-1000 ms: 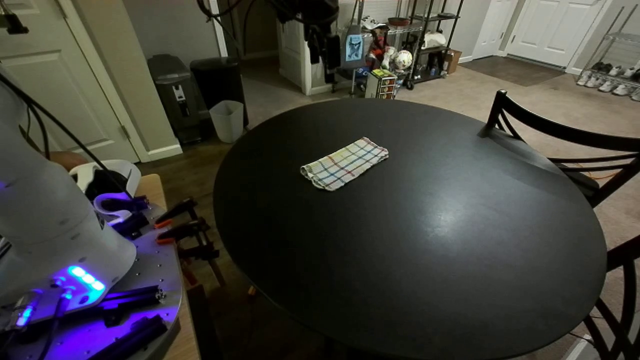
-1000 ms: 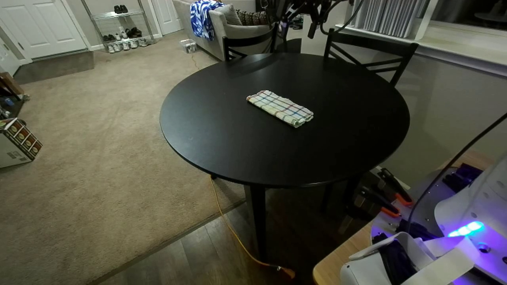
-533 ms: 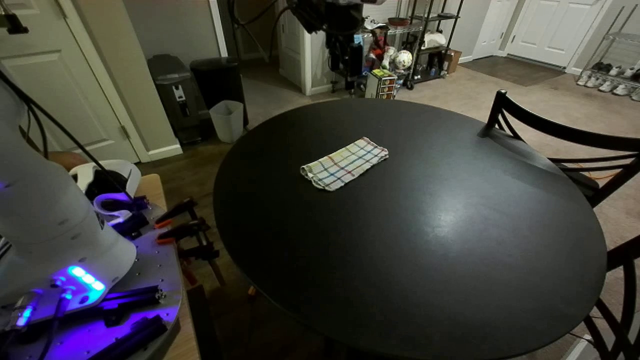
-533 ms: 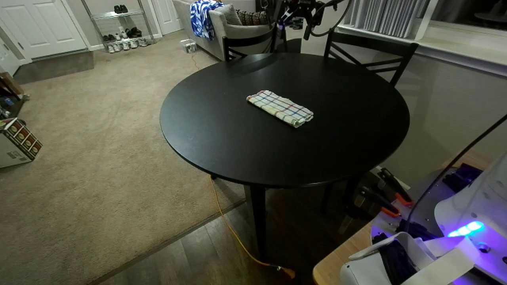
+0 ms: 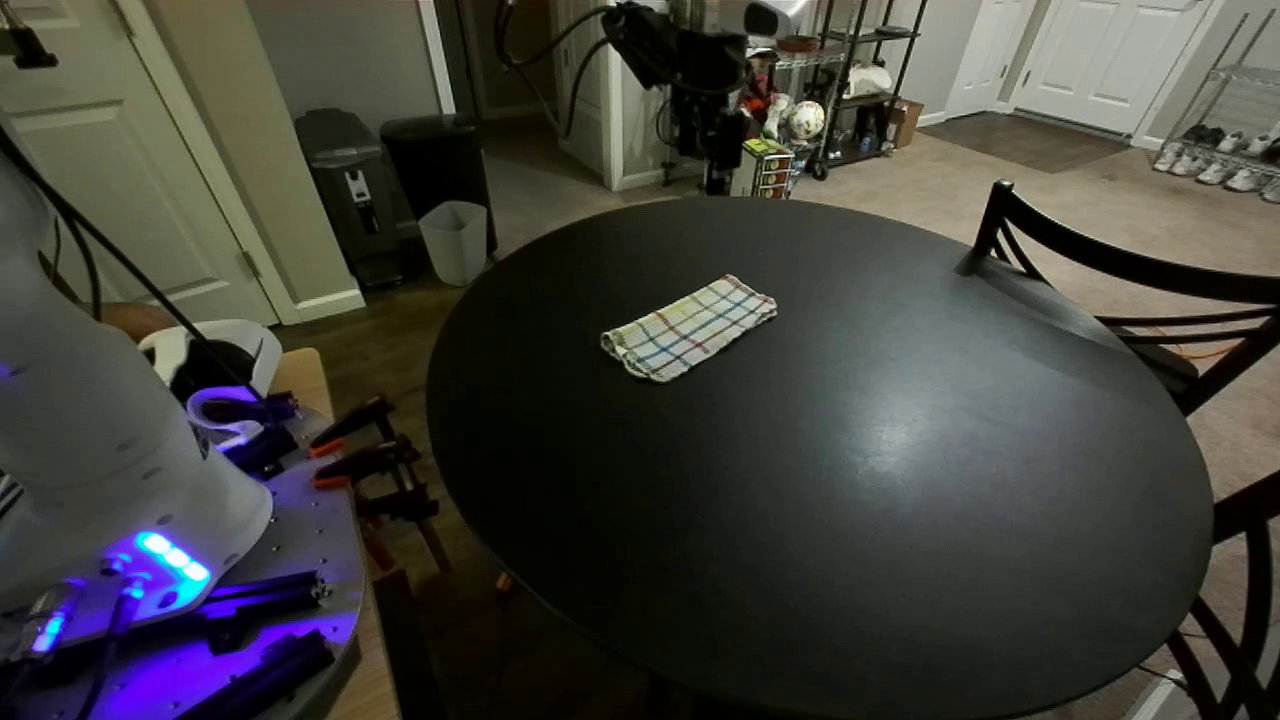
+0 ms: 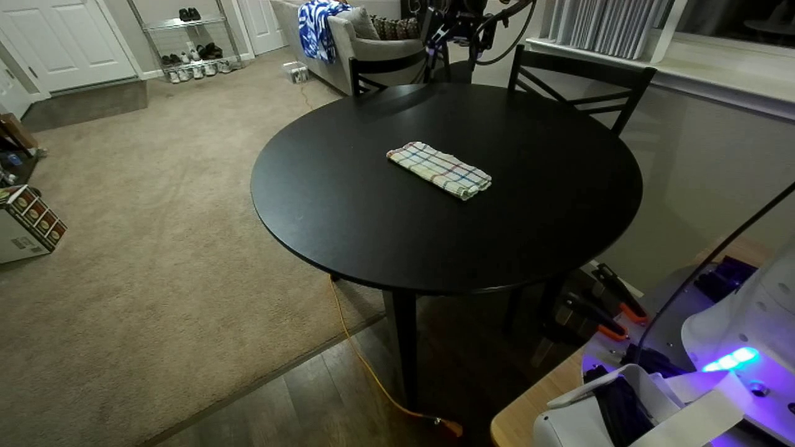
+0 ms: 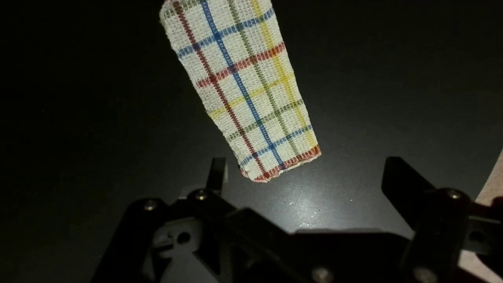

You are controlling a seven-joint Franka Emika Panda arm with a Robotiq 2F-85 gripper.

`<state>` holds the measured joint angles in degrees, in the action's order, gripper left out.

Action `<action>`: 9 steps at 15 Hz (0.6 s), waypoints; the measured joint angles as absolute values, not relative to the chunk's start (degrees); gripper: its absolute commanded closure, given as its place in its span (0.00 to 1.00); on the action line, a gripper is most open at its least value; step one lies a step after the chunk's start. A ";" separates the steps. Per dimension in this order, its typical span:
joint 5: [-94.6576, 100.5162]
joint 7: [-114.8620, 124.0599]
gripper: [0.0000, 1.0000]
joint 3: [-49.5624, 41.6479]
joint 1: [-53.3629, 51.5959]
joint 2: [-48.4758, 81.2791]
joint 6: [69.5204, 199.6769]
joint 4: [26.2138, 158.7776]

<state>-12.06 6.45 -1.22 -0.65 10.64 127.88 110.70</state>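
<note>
A folded white cloth with red, blue, green and yellow checks lies flat on the round black table (image 5: 860, 520). The cloth shows in both exterior views (image 5: 690, 328) (image 6: 440, 169) and in the wrist view (image 7: 251, 90). My gripper (image 7: 304, 169) is open and empty above the table. In the wrist view, the cloth's near end shows between the fingertips, closer to the left finger; they look apart from it. In both exterior views, the gripper (image 5: 714, 160) (image 6: 433, 53) hangs in the air near the table's far edge, dark and partly blurred into the background.
Black chairs (image 5: 1130, 260) (image 6: 584, 71) stand against the table. Clamps (image 5: 365, 460) with orange tips hold the robot's base plate at the table's side. A white headset (image 6: 615, 397) lies beside the base. An orange cord (image 6: 363, 360) runs across the floor. A box (image 5: 765, 170) stands behind.
The gripper and arm have moved right and downward in an exterior view, and left and slightly downward in an exterior view. The cloth has not moved.
</note>
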 measured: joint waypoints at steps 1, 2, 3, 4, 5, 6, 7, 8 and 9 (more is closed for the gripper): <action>-12.06 6.45 0.00 -1.22 -0.57 11.27 127.81 110.26; -12.06 6.45 0.00 -1.22 -0.46 11.86 127.81 109.85; -12.06 6.45 0.00 -1.22 -0.31 12.44 127.81 109.50; -12.06 6.45 0.00 -1.23 -0.18 12.93 127.81 109.21; -12.06 6.45 0.00 -1.24 -0.07 13.41 127.81 108.90; -12.06 6.45 0.00 -1.27 -0.01 13.83 127.81 108.69; -12.06 6.45 0.00 -1.30 0.02 14.16 127.80 108.55; -12.06 6.45 0.00 -1.31 0.06 14.41 127.71 108.44; -12.06 6.45 0.00 -1.31 0.10 14.57 127.32 108.29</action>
